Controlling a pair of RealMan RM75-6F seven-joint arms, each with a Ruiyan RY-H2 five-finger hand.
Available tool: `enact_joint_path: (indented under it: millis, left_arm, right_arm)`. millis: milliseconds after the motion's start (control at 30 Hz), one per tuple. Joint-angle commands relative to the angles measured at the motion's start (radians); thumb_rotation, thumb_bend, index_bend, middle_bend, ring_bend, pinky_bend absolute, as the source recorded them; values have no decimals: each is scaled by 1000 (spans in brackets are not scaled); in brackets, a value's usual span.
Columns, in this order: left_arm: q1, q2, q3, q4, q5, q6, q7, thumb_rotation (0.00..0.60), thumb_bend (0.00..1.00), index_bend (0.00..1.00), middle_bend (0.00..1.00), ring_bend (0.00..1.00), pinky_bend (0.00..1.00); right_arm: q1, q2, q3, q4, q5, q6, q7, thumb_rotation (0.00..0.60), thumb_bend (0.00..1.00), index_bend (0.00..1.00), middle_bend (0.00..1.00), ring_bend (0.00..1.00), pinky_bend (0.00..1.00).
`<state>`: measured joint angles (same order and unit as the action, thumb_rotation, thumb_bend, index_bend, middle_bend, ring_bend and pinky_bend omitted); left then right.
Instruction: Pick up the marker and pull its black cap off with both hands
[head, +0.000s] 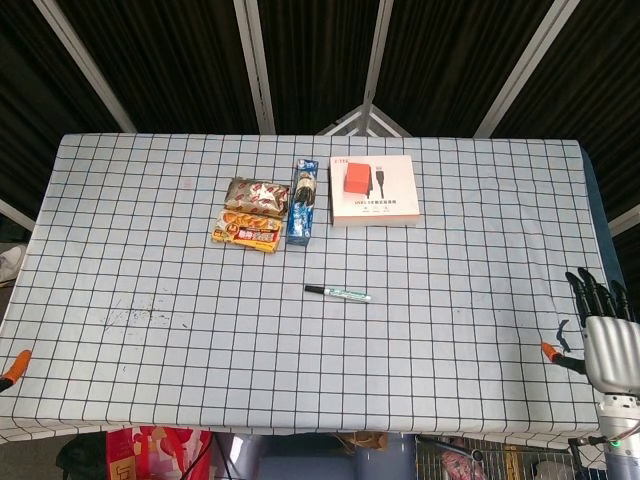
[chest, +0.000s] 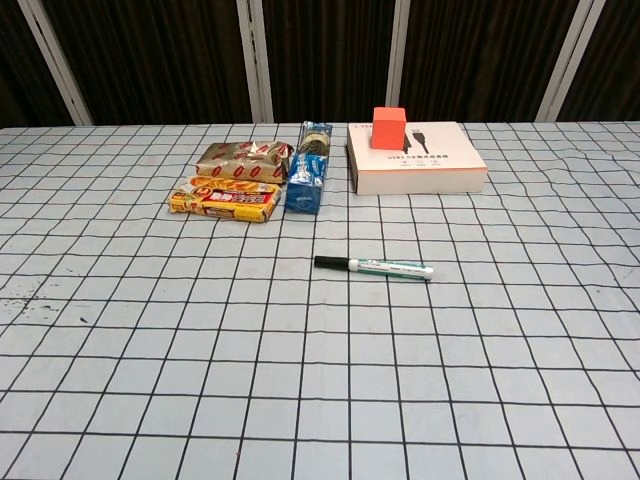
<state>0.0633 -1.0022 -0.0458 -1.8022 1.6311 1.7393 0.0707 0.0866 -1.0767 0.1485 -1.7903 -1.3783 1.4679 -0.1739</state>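
Note:
The marker (head: 337, 292) lies flat on the checked tablecloth near the table's middle. Its black cap (head: 313, 289) points left and its white, green-labelled barrel points right. The chest view shows the same marker (chest: 373, 266) with its cap (chest: 328, 262) still on, and no hand. My right hand (head: 605, 335) hovers off the table's right front corner, far from the marker, with its fingers spread and nothing in it. Of my left hand only an orange tip (head: 12, 365) shows at the left edge, so its pose is hidden.
Behind the marker lie two snack packs (head: 249, 212), a blue packet (head: 302, 204) and a white box (head: 373, 190) with an orange cube on it. The checked tablecloth (head: 150, 300) covers the whole table.

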Motion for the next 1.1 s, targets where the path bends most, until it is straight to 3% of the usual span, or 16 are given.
enact_joint_path:
  millis: [33, 233, 433, 700, 933, 1100]
  left_arm:
    - [1, 1, 1, -2, 3, 2, 1, 600, 366, 13, 0, 0, 0]
    - [0, 2, 1, -7, 10, 2, 8, 600, 366, 13, 0, 0, 0]
    - [-6, 24, -14, -33, 7, 7, 4, 600, 366, 13, 0, 0, 0]
    - [-9, 36, -21, -31, -14, -4, 20, 600, 366, 13, 0, 0, 0]
    - [-19, 22, -29, 16, -61, -35, 7, 600, 366, 13, 0, 0, 0]
    - [-25, 12, -34, 40, -74, -45, 2, 600, 366, 13, 0, 0, 0]
  right_arm:
    - [28, -19, 6, -45, 5, -26, -47, 600, 119, 124, 72, 141, 44]
    - [100, -84, 16, -138, 55, -113, -160, 600, 118, 163, 72, 141, 44]
    - [238, -226, 74, -201, 249, -229, -345, 600, 118, 191, 72, 141, 45]
    - [444, -501, 166, -121, 471, -212, -638, 600, 118, 248, 72, 141, 45]
    - [592, -676, 236, 14, 626, -194, -756, 600, 121, 330, 72, 141, 45]
    - [661, -750, 262, 97, 693, -185, -799, 600, 146, 360, 72, 141, 45]
